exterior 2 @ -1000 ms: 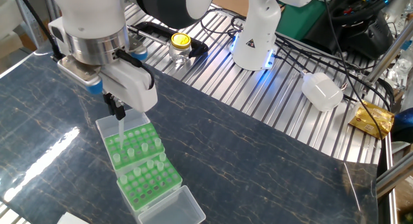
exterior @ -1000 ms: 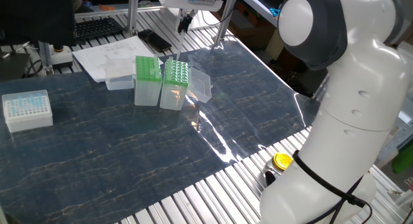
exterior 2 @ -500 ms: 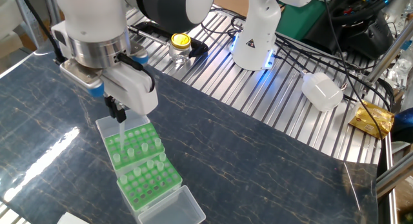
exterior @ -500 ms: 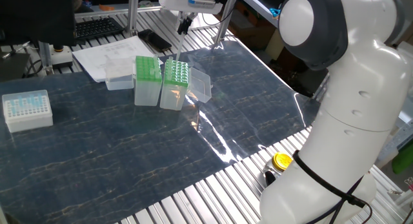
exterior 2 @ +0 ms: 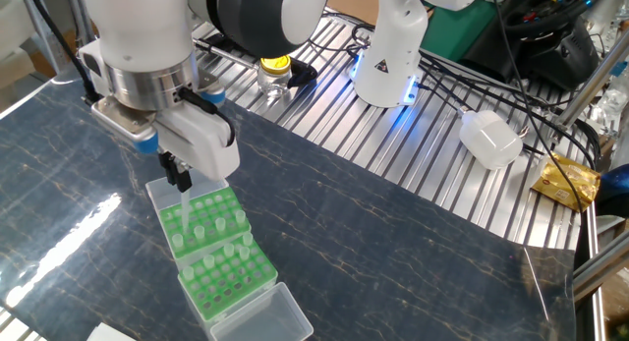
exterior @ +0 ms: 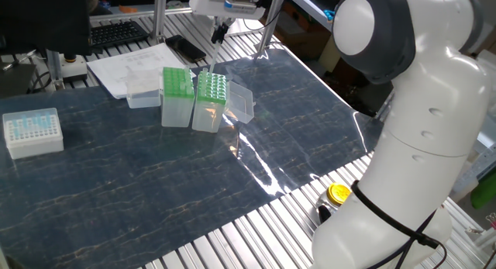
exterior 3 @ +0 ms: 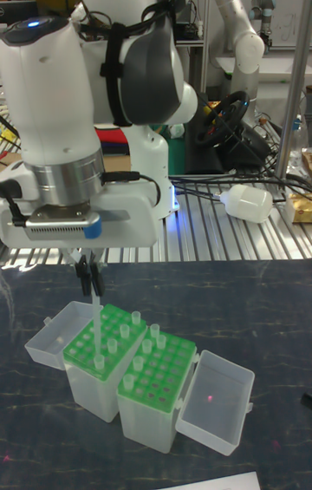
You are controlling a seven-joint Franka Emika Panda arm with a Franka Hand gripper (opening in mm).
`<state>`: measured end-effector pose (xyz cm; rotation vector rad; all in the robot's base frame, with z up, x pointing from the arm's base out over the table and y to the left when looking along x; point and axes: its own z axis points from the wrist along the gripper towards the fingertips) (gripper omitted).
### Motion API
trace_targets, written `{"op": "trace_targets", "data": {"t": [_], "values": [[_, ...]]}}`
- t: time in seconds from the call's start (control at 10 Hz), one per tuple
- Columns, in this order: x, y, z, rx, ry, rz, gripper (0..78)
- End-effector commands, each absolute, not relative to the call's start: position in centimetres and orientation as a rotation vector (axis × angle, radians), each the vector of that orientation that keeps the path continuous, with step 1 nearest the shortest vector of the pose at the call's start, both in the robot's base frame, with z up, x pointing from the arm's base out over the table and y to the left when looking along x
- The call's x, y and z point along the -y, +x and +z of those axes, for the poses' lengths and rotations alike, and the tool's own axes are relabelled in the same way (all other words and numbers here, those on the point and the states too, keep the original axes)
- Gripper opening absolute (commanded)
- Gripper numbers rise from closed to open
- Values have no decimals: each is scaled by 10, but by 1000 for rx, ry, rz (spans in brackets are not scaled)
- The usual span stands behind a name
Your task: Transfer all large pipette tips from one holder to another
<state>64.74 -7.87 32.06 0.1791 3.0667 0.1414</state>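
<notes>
Two green racks stand side by side with their clear lids open. My gripper [exterior 3: 89, 275] hangs over the left rack [exterior 3: 87, 349], shut on one large pipette tip [exterior 3: 96, 316] that points straight down just above it. Several more pale tips stand in that rack, and a few stand in the right rack [exterior 3: 165, 377]. In the other fixed view the gripper [exterior 2: 177, 176] holds the tip [exterior 2: 184, 198] over the rack nearer the arm [exterior 2: 201, 221], with the second rack [exterior 2: 228, 279] beyond it. In one fixed view the gripper [exterior: 219, 30] is above the right-hand rack [exterior: 211, 88].
A white box of small blue tips [exterior: 32, 131] sits at the table's left. Papers [exterior: 136, 67] lie behind the racks. A yellow-capped jar [exterior 2: 275, 71], the robot base [exterior 2: 388, 56] and a white bottle [exterior 2: 491, 140] are on the metal slats. Open lids [exterior 3: 217, 399] [exterior 3: 48, 336] flank the racks.
The gripper has moved slightly down above the rack, still shut on the tip. The racks have not moved.
</notes>
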Motion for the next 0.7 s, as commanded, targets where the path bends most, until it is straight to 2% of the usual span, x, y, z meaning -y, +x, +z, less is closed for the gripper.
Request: {"op": "trace_targets", "data": {"t": [0.1,0.7], "values": [[80,651,310,-3058,180,149,11],[79,653,280,-3038,210,136,11]]}}
